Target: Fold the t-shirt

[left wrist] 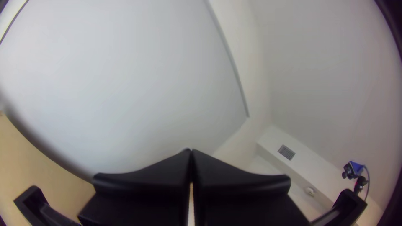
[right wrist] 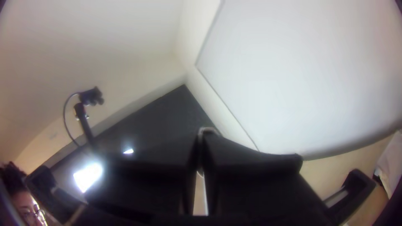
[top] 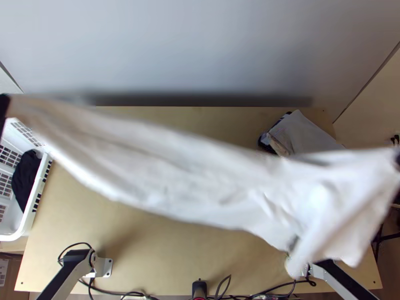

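Note:
The white t-shirt (top: 200, 175) hangs in the air across the top view, drawn out long and creased between the grippers, its right part drooping in loose folds. My left gripper (top: 4, 106) is at the left edge with one end of the cloth. At the right edge, my right gripper (top: 398, 159) has the other end. In the left wrist view my left gripper (left wrist: 191, 152) is pressed together, a sliver of white at its tips. The right wrist view has my right gripper (right wrist: 204, 140) closed on a small white fold of cloth.
A white basket (top: 31, 220) with a dark cloth (top: 26, 175) stands at the left of the wooden table (top: 165, 265). Folded cloths (top: 302, 134) lie at the back right. Cables run along the near edge.

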